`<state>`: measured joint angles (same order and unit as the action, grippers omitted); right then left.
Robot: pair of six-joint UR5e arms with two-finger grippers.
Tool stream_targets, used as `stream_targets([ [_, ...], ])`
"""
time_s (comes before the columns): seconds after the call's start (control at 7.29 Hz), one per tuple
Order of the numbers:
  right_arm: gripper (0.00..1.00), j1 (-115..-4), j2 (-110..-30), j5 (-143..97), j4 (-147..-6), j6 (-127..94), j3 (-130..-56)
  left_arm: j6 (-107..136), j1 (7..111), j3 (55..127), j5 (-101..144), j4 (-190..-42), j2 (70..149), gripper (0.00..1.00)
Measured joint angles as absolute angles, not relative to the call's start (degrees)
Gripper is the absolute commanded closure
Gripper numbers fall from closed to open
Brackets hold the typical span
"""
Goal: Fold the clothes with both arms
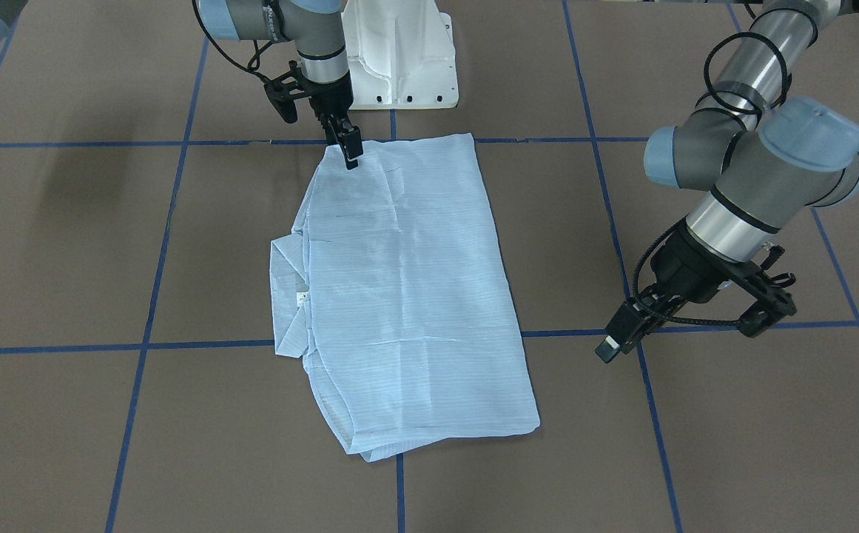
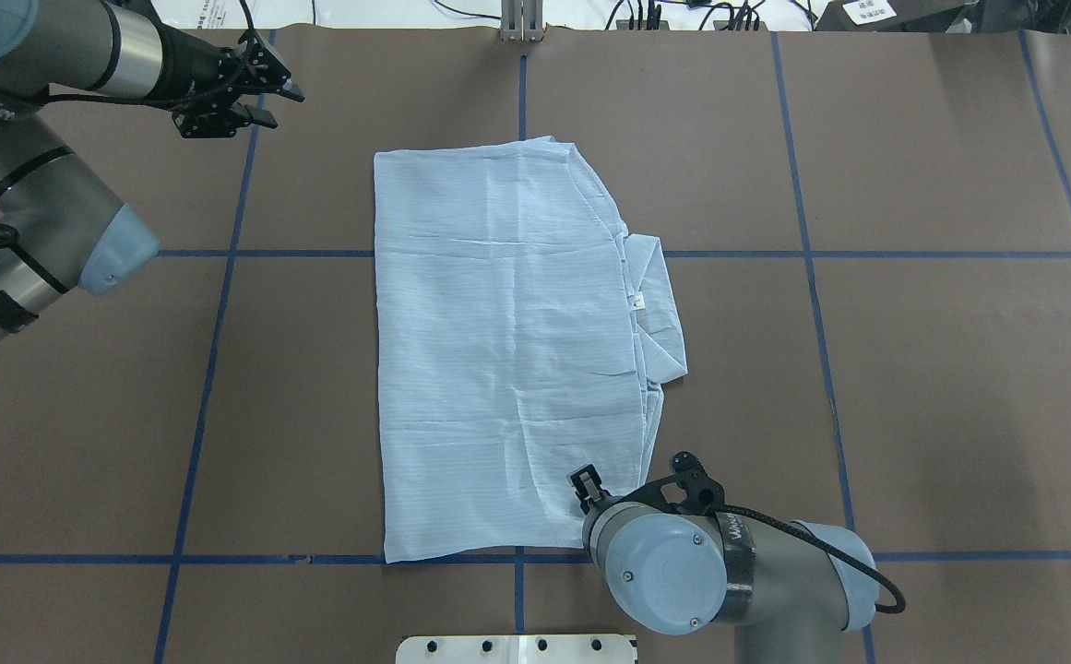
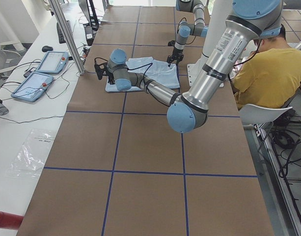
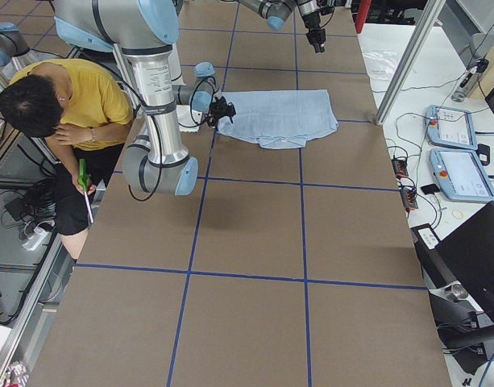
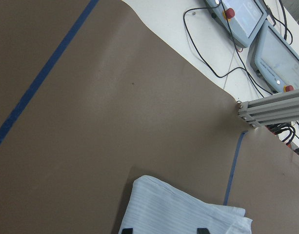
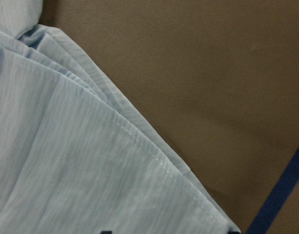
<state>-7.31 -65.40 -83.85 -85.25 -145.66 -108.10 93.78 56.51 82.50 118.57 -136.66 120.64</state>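
Observation:
The pale blue striped shirt [image 1: 407, 296] lies folded into a flat rectangle on the brown table, its collar [image 2: 655, 304] and white label sticking out on my right side. It also shows in the overhead view [image 2: 498, 350]. My right gripper [image 1: 351, 155] is down at the shirt's near right corner, fingers on the cloth. The right wrist view shows that corner [image 6: 66, 161] up close, and its jaws look open. My left gripper [image 1: 610, 346] is open and empty, off the shirt at the far left, also seen overhead [image 2: 281, 92]. Its tips frame the shirt [image 5: 178, 209] from afar.
The white pedestal base [image 1: 399, 59] stands at the table's near edge. Blue tape lines grid the table. A person in yellow [image 3: 268, 69] sits beside the robot. Teach pendants [image 4: 456, 153] and an aluminium post [image 5: 271, 109] are at the far edge.

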Motion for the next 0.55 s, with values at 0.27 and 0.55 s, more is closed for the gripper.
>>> stream_targets([
  [0.27, 1.00, -7.64, -65.09, -83.90, -85.45, -145.67, -108.56, 93.78, 56.51, 82.52, 118.57, -136.67, 120.60, 0.47],
  [0.55, 1.00, -7.77, -65.05, -83.99, -85.47, -145.51, -108.77, 93.78, 56.51, 82.53, 118.62, -136.67, 120.59, 0.47],
])
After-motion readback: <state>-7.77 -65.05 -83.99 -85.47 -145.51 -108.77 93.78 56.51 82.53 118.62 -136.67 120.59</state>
